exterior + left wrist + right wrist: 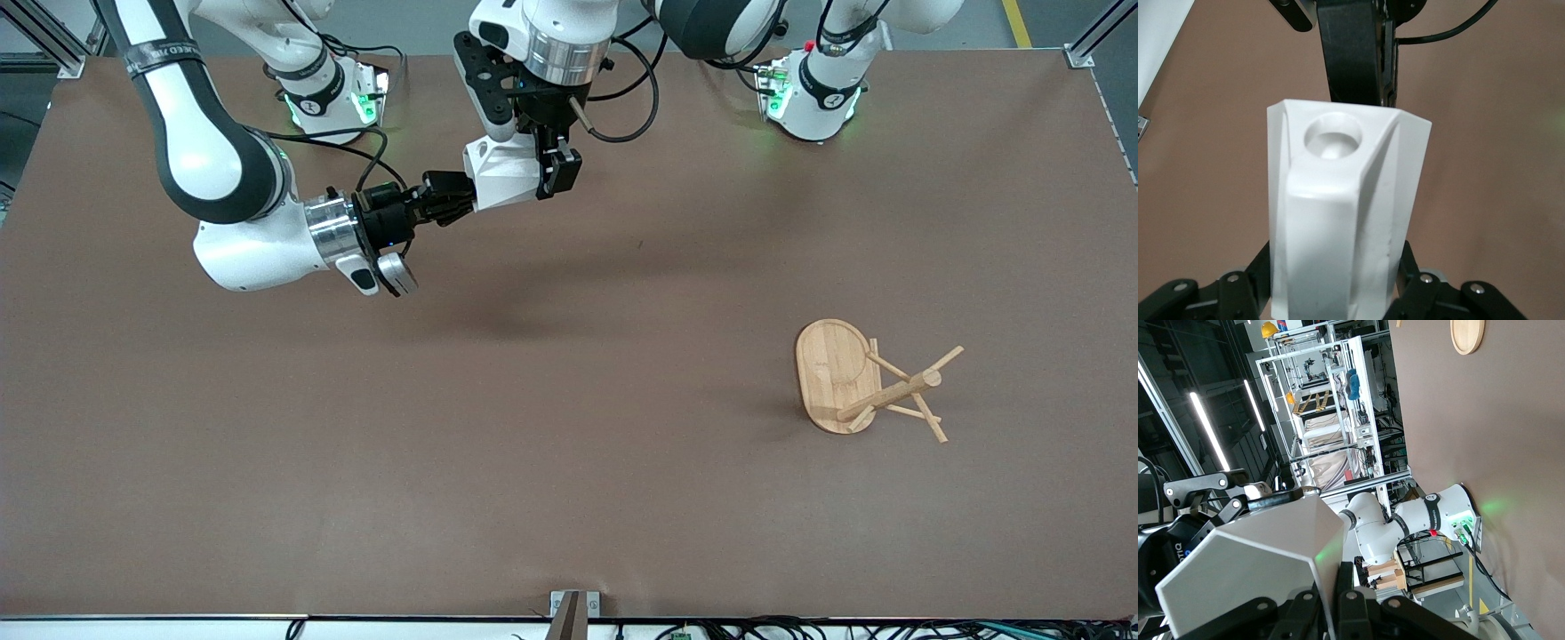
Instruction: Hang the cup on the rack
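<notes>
The cup (502, 173) is held in the air between both grippers — the right gripper (458, 197) and the left gripper (553, 164) are, it seems, both closed on it. The rack (858, 382) stands upright toward the left arm's end of the table, well apart. One grip should be released only when the other is firm — and the handle hole kept free.

Cup (502, 173): mouth and interior hidden; where each end effector meets its walls is masked by the fingers. Left wrist view: cup (1341, 213) base cut off at the frame edge. Right wrist view: rack (1467, 335) shows only part of its oval base, post and pegs out of frame. Both arm bases are in view along the counter (569, 498) top edge.
</notes>
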`<control>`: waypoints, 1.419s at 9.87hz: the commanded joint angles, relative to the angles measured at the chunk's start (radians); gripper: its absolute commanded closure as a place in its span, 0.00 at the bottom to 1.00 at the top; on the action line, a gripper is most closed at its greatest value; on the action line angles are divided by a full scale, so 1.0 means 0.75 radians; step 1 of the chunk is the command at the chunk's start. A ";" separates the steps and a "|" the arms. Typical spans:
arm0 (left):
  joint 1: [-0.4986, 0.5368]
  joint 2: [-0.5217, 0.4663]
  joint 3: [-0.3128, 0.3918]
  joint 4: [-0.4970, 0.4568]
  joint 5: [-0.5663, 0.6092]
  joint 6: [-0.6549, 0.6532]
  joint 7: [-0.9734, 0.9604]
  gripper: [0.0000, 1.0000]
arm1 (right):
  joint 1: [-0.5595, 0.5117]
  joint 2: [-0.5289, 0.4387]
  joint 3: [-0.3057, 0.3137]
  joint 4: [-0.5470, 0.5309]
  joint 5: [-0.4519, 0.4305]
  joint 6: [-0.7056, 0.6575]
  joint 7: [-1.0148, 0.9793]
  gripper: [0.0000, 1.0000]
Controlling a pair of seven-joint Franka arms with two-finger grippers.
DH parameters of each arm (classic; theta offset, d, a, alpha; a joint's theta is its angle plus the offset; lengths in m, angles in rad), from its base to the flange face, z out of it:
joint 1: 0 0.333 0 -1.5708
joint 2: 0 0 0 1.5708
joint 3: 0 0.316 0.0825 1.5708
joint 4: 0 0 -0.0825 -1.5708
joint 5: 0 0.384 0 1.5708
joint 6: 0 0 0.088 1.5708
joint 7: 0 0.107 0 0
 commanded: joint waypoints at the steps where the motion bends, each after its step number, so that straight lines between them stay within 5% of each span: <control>1: -0.011 0.044 0.011 -0.002 0.039 0.035 -0.001 1.00 | -0.010 -0.074 0.011 -0.056 0.048 -0.040 0.008 0.01; 3: -0.005 0.040 0.011 -0.006 0.041 0.031 0.003 1.00 | -0.075 -0.084 -0.001 -0.034 -0.029 -0.069 0.065 0.00; 6: 0.001 0.042 0.013 -0.010 0.076 0.027 0.019 1.00 | -0.174 -0.119 -0.087 0.174 -0.460 -0.144 0.451 0.00; 8: 0.030 0.044 0.017 -0.016 0.082 -0.010 0.093 1.00 | -0.170 -0.125 -0.248 0.281 -0.841 -0.181 0.535 0.00; 11: 0.170 0.034 0.015 -0.014 0.058 -0.161 0.075 1.00 | -0.176 -0.111 -0.345 0.367 -1.504 -0.039 0.540 0.00; 13: 0.281 0.009 0.015 -0.012 -0.007 -0.223 -0.031 1.00 | -0.176 -0.111 -0.357 0.493 -1.801 0.037 0.542 0.00; 14: 0.328 0.007 0.015 -0.010 -0.018 -0.237 -0.102 1.00 | -0.168 -0.107 -0.404 0.571 -1.839 0.037 0.540 0.00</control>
